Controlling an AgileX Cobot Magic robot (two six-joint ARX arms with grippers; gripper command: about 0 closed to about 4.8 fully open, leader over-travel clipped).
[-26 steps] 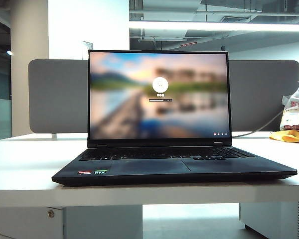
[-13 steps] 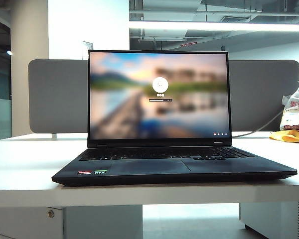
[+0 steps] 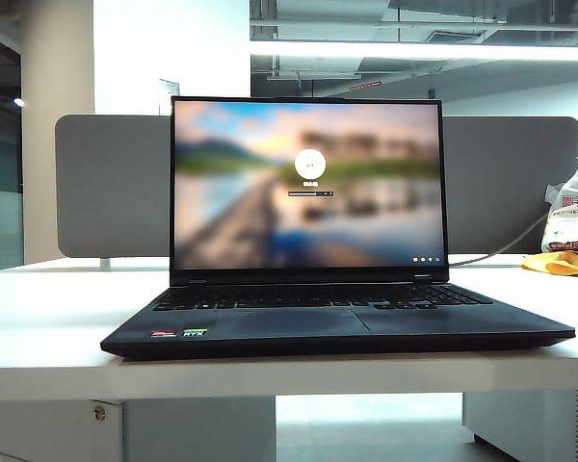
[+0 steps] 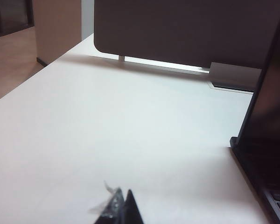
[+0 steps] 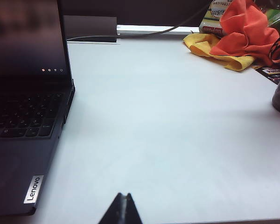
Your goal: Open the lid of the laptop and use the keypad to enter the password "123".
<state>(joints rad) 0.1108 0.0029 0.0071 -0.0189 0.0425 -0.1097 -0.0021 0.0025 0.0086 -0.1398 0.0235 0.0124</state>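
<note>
The laptop (image 3: pixel 337 318) is sitting mid-table, lid (image 3: pixel 306 183) upright showing the login field. Left gripper (image 4: pixel 119 210) and right gripper (image 5: pixel 123 210), both closed and empty, are hovering beside it, leaving the keypad (image 3: pixel 318 296) clear.

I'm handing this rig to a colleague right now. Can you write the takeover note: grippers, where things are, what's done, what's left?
Left gripper: shut, empty, above bare table left of the laptop.
Right gripper: shut, empty, above the table right of the laptop.
Lid: already open, upright, login screen lit.
Keypad: exposed, neither gripper near it.
Done: lid opened. Whether "123" was typed can't be told from the screen; check it.
</note>
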